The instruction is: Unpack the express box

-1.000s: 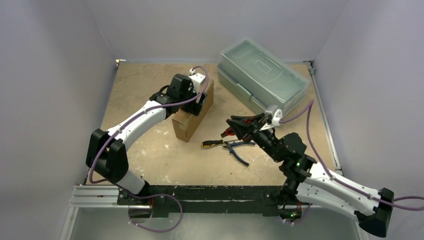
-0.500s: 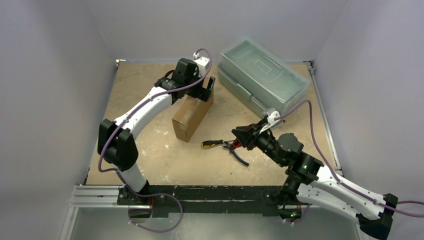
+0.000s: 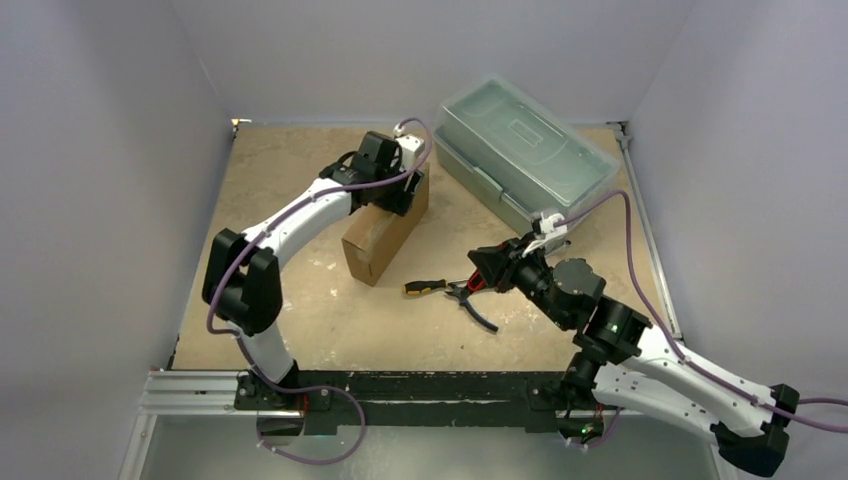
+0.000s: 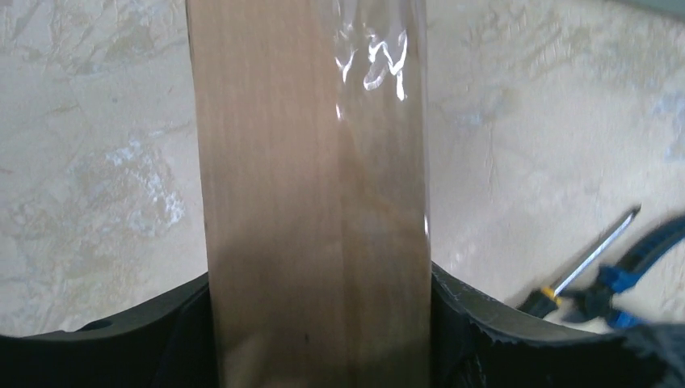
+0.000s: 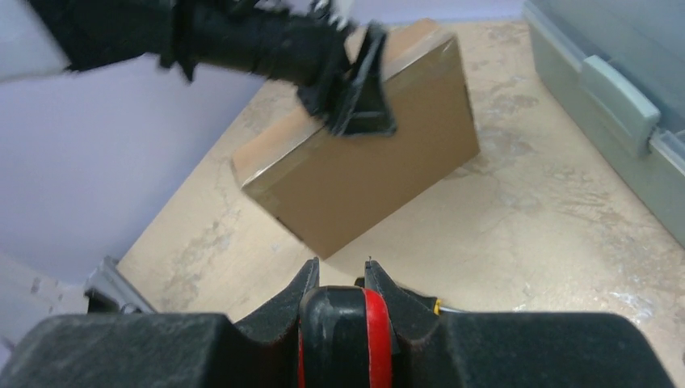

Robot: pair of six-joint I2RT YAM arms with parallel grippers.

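– Left of the desk's middle, what stands there?

– That is the express box: flat, rectangular, plain brown cardboard with a smooth matte skin. It stands on one long narrow edge. Clear tape glints along its upper narrow face.

– And the left hand?

– The left hand straddles the far end of that upper edge. Its black fingers lie against the two broad faces, about half open and clamped on the cardboard, as far as the wrist view shows.

– The right hand?

– The right hand hangs to the box's right, apart from it, nearly closed on a red-and-black object. What that rounded piece is cannot be told.

– Which way does the box run?

– Its long axis goes diagonally from near-left to far-right. One broad face looks toward the right arm.

– What lies around it?

– Just right of the box's near end a screwdriver with a yellow-and-black handle lies flat on the desk, a mottled beige surface. Blue-handled pliers lie beside the screwdriver. Farther back on the right sits a translucent grey-green plastic toolbox with rounded corners, its lid shut.
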